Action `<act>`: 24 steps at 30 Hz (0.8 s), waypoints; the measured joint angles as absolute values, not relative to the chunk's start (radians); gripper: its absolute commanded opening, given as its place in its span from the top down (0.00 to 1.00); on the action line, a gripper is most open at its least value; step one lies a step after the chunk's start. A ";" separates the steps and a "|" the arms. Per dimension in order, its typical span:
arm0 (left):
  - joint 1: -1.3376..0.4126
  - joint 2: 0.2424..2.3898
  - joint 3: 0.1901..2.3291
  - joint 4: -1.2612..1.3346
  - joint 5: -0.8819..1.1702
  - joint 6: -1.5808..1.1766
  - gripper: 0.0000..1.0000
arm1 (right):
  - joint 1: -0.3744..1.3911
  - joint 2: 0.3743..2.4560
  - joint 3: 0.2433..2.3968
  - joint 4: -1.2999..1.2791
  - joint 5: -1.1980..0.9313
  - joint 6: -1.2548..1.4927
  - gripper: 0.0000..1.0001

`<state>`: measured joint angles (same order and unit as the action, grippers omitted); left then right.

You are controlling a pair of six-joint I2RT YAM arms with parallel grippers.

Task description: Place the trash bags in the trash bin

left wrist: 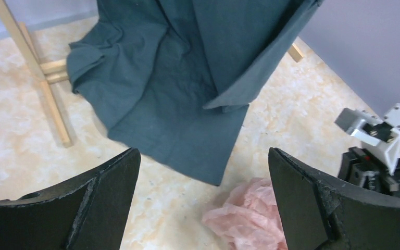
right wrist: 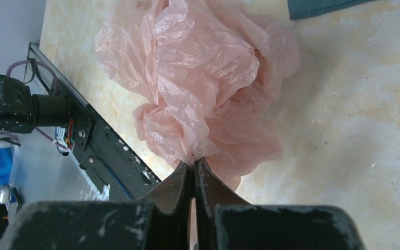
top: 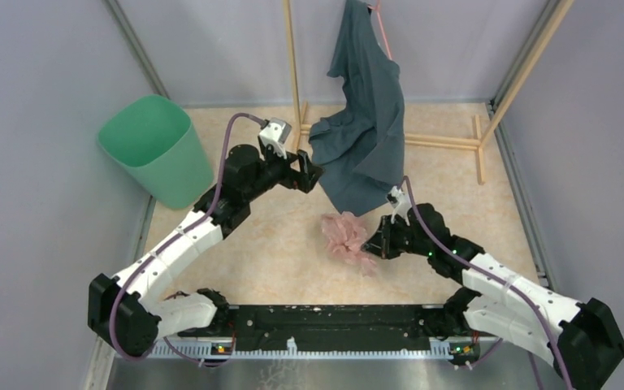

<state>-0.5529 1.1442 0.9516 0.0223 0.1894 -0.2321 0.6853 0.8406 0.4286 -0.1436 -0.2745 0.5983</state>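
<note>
You're working on a mottled beige worktop (top: 276, 252) closed in by pale grey walls, with a light wooden rack (top: 294, 73) standing at the back.

The crumpled, translucent pale pink plastic trash bag (right wrist: 203, 88) lies on the worktop near the middle, a little to the right. Your right fingers (right wrist: 177, 182) are pressed together on a small gathered tuft at its near edge. Only that wisp is pinched, and the rest of the film billows loose beyond the tips. Just behind the bag hangs a dark teal-grey cloth garment (top: 366, 138), draped from the rack with its hem low over the worktop. Your left fingers (left wrist: 109, 192) stand spread wide with nothing between them, hovering in front of that cloth. The mint-green tapered plastic bin (top: 171, 175) stands well apart at the far left corner, upright, and I see nothing inside it.

Here is what I'd watch for:
- The grip is thin, so a quick lift could let the slick film slide out or tear.
- The loose bulk will likely unfurl and trail. It could drag along the worktop or catch on the garment's hem.
- Your left arm sits between the bag and the bin, so a straight carry risks a collision or a snag.
- At the bin, trailing film may drape over the rim instead of dropping in, and a nudge could shift the bin.
</note>
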 measured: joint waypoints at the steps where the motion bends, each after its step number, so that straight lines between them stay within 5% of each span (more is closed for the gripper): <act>1: -0.567 1.148 0.952 0.022 0.181 -0.245 0.02 | 0.689 0.849 0.429 -0.139 -0.283 0.598 1.00; 9: -0.666 1.151 0.935 -0.101 0.175 -0.398 0.02 | 0.733 0.916 0.429 -0.121 -0.300 0.553 1.00; 15: -0.668 1.029 0.619 -0.052 0.297 -0.678 0.02 | 0.733 0.913 0.414 -0.067 -0.313 0.550 1.00; 24: -0.791 1.220 0.572 0.014 0.289 -0.876 0.29 | 0.733 0.889 0.368 -0.014 -0.348 0.532 1.00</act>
